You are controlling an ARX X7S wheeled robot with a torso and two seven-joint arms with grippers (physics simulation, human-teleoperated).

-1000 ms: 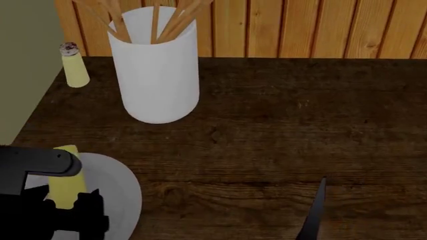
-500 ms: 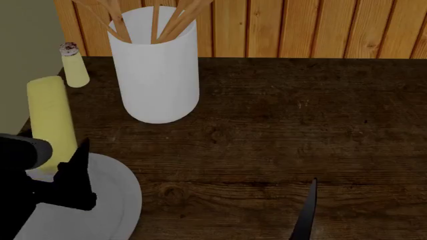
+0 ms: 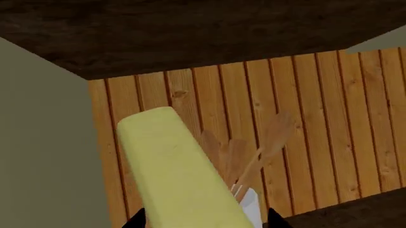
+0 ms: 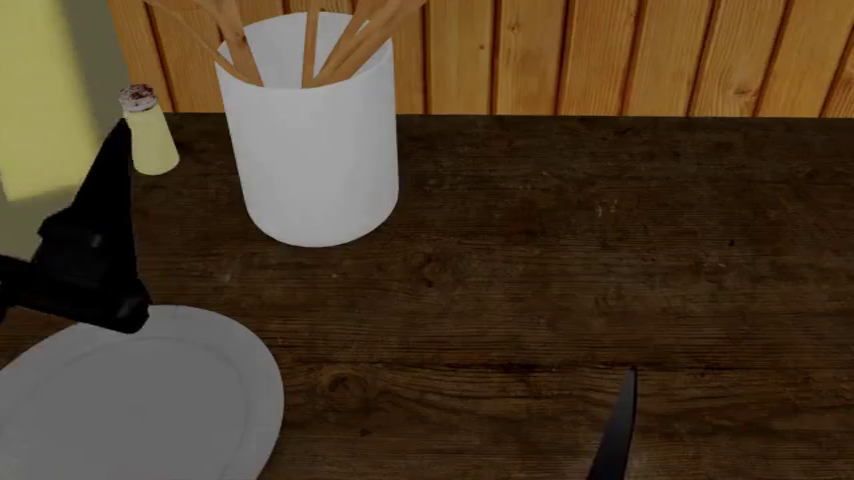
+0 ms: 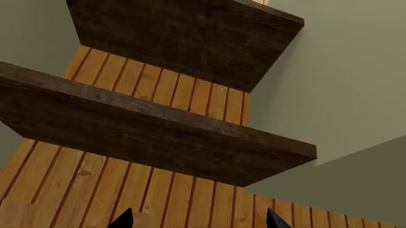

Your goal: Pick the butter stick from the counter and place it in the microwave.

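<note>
The butter stick (image 4: 47,95) is up off the bench (image 4: 561,270), held in the left gripper (image 4: 60,215) at the near-left edge of the head view. Its long axis runs up and away from the gripper, so the free end points toward the wall; in the left wrist view the stick (image 3: 180,178) rises from between the two dark finger tips and its blunt end shows against the wooden wall panelling (image 3: 304,123). The left gripper is closed on the lower end of the stick, with one dark finger (image 4: 104,225) running alongside it.

Below the gripper lies a round grey plate (image 4: 147,410), bare, at the near-left corner of the dark wood bench. Behind the gripper, near the back wall, stands a small pale yellow shaker (image 4: 147,135) with a reddish cap (easy to mistake for the butter, but it sits on the bench). Just beside it is a tall white holder (image 4: 314,140) full of wooden utensils (image 4: 340,35), and this same holder peeks out behind the stick in the left wrist view. The holder is the nearest tall thing to the raised stick.

The right gripper (image 5: 197,219) shows only two dark tips set well apart, with nothing between them; a thin dark finger (image 4: 617,430) appears low in the head view. Its camera looks up at two dark wooden shelves (image 5: 159,128) on the panelled wall.
</note>
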